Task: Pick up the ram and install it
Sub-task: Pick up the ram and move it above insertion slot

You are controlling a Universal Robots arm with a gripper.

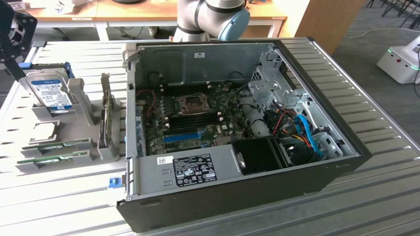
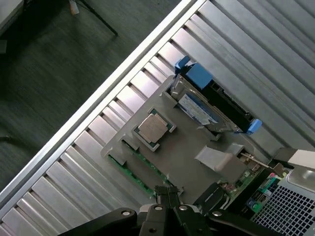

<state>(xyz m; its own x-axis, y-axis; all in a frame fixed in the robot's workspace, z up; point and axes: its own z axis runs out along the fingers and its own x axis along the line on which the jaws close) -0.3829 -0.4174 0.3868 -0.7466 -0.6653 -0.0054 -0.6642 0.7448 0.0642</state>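
Two green ram sticks (image 1: pixel 56 145) lie side by side in slots at the near end of a grey holder (image 1: pixel 78 105) on the exterior view's left; in the wrist view the ram (image 2: pixel 129 172) runs along the holder's edge. My gripper (image 1: pixel 12 59) hangs high above the holder's far left side. Its dark fingers (image 2: pixel 167 195) are shut together with nothing between them, and they sit above the holder close to the ram sticks. The open computer case (image 1: pixel 229 196) lies on its side, with the motherboard's dark memory slots (image 1: pixel 196 118) exposed.
The holder also carries a hard drive (image 1: pixel 51 93) with a blue-white label, a processor chip (image 2: pixel 152 129) and an upright card (image 1: pixel 105 115). A blue expansion slot (image 1: pixel 182 136) lies on the motherboard. Cables and a drive cage fill the case's right side. The slatted metal table (image 1: pixel 374 147) ends near the holder.
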